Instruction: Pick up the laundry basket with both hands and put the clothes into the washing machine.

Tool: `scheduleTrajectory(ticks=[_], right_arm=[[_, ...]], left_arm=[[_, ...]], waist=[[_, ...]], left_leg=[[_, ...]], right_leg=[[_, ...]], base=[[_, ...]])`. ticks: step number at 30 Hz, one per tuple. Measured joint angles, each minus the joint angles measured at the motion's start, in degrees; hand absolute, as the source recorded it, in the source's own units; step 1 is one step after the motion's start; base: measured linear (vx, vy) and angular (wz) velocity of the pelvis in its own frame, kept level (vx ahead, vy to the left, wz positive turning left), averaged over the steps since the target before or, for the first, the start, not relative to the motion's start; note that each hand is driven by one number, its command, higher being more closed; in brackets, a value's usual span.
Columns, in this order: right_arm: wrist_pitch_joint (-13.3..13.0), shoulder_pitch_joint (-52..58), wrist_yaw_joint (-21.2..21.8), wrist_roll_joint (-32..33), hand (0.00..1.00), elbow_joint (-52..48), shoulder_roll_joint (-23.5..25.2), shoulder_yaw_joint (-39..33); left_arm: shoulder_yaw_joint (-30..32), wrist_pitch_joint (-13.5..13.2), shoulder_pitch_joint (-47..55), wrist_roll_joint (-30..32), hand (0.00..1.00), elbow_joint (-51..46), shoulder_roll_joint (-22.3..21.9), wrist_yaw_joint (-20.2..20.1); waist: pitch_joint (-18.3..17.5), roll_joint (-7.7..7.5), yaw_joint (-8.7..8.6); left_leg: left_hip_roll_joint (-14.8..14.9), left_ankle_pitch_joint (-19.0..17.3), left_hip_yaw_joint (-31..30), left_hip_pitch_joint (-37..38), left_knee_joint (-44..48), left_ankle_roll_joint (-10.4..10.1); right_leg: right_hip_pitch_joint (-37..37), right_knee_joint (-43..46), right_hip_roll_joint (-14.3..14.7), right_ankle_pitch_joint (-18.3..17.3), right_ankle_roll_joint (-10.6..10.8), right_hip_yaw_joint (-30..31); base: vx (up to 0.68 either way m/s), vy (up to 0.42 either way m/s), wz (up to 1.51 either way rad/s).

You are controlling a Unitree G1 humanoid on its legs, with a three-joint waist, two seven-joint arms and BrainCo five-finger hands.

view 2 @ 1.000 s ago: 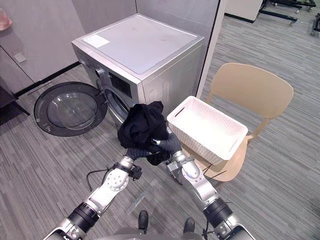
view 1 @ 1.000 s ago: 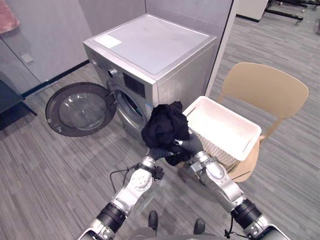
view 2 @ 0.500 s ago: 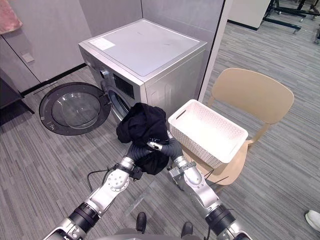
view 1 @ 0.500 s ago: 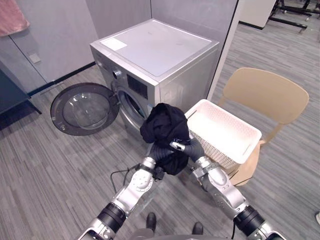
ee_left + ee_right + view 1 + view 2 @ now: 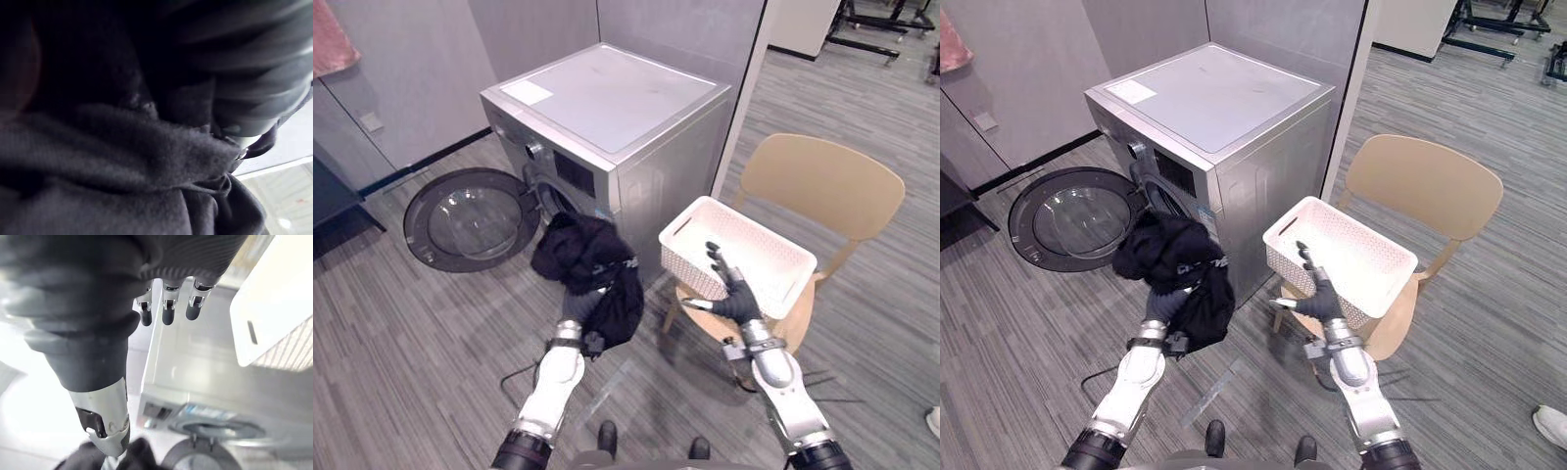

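Change vs half a sec ago: right hand [image 5: 732, 294] let go of black clothes [image 5: 582, 257], now open w/ fingers spread, in front of white basket [image 5: 773, 250], not touching afaict. Basket empty, sits on chair [image 5: 822, 181]. Clothes now hang off left hand [image 5: 1161, 305] alone, swung over to washing machine [image 5: 617, 98] front, near drum opening, door [image 5: 470, 217] wide open. Left hand buried in cloth, can't tell grip. Imo one-handed stuff-in next; droopy bundle could snag.

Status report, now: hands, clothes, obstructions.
Left hand under black clothes, beside washing machine opening. Right hand open, free, before white basket on chair. Door wide open; no obstruction seen.
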Motion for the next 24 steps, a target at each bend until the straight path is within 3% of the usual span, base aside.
scheduleTrajectory(ticks=[5,11,17,18,19,20,21,23,24], right_arm=[[0.3,1.9,-0.9,-3.8,0.00,7.4,0.4,-3.2],[1.5,1.8,-1.0,-6.7,0.00,22.1,2.4,-4.9],[3.8,1.3,-2.4,-6.6,0.00,40.1,5.0,-8.3],[4.2,1.1,-3.0,-5.8,0.00,42.4,5.9,-9.3],[4.3,1.1,-3.3,-5.7,0.00,42.7,6.1,-9.6],[4.4,1.1,-3.5,-4.7,0.00,42.9,6.6,-9.9],[4.4,0.7,-3.6,-4.0,0.00,42.9,6.5,-9.9],[4.6,-0.4,-3.7,-3.5,0.00,43.1,6.4,-9.8],[4.9,-1.4,-3.6,-3.3,0.00,43.8,6.8,-9.6]], left_arm=[[3.7,0.0,4.1,-2.0,1.00,1.9,0.1,-0.4],[6.5,0.4,5.7,-4.7,1.00,12.9,-0.1,-2.8],[7.0,1.4,6.3,-6.8,1.00,21.0,-0.6,-4.0],[7.1,1.7,6.8,-7.8,1.00,22.1,-0.7,-4.1],[7.3,2.0,6.9,-7.9,1.00,22.5,-0.7,-4.1],[8.3,2.6,7.2,-8.0,1.00,23.1,-1.0,-4.2],[9.4,2.9,7.7,-8.0,1.00,23.3,-1.7,-4.1],[9.4,2.9,7.7,-8.2,1.00,24.7,-1.8,-4.2],[9.8,2.9,7.7,-8.2,1.00,25.9,-1.6,-4.2]], waist=[[-0.1,-0.15,-0.08],[-0.3,-0.49,-0.10],[0.4,-1.09,-0.02],[0.9,-1.27,0.10],[1.1,-1.36,0.04],[1.7,-1.79,-0.13],[2.1,-2.27,-0.12],[2.1,-1.99,0.12],[2.4,-2.40,0.14]], left_leg=[[-0.2,0.2,-0.2,0.2,-0.3,0.3],[-0.6,0.2,-2.0,0.2,-0.4,0.2],[-2.1,2.1,-9.1,-4.5,0.1,0.1],[-2.0,2.0,-7.4,-5.4,0.1,0.3],[-1.7,1.1,-4.6,-5.9,0.4,1.9],[-1.0,-0.7,3.3,-6.5,1.9,5.1],[-0.4,-1.8,11.3,-6.9,3.6,6.8],[0.4,-1.0,18.2,-7.7,6.5,6.1],[-0.5,-1.1,17.5,-7.9,7.3,4.8]], right_leg=[[0.2,-0.2,0.0,-0.1,0.0,-0.3],[1.2,-0.5,0.0,-0.9,0.2,-2.3],[0.9,1.8,-0.9,-3.7,0.6,-11.3],[0.8,4.0,-2.1,-5.5,0.9,-13.9],[1.0,4.9,-2.5,-6.1,1.1,-15.2],[1.1,7.1,-4.3,-7.5,2.1,-17.6],[1.1,9.1,-6.4,-8.5,3.0,-19.2],[1.2,11.6,-8.3,-10.1,4.5,-21.5],[1.4,12.1,-9.7,-10.4,4.9,-21.7]], base=[[0.00,0.000,0.01],[0.01,-0.004,0.16],[0.00,-0.015,0.75],[0.00,0.023,1.13],[0.02,0.059,1.21],[0.10,0.096,1.08],[0.15,0.080,1.00],[0.23,0.075,0.74],[0.25,0.083,0.58]])
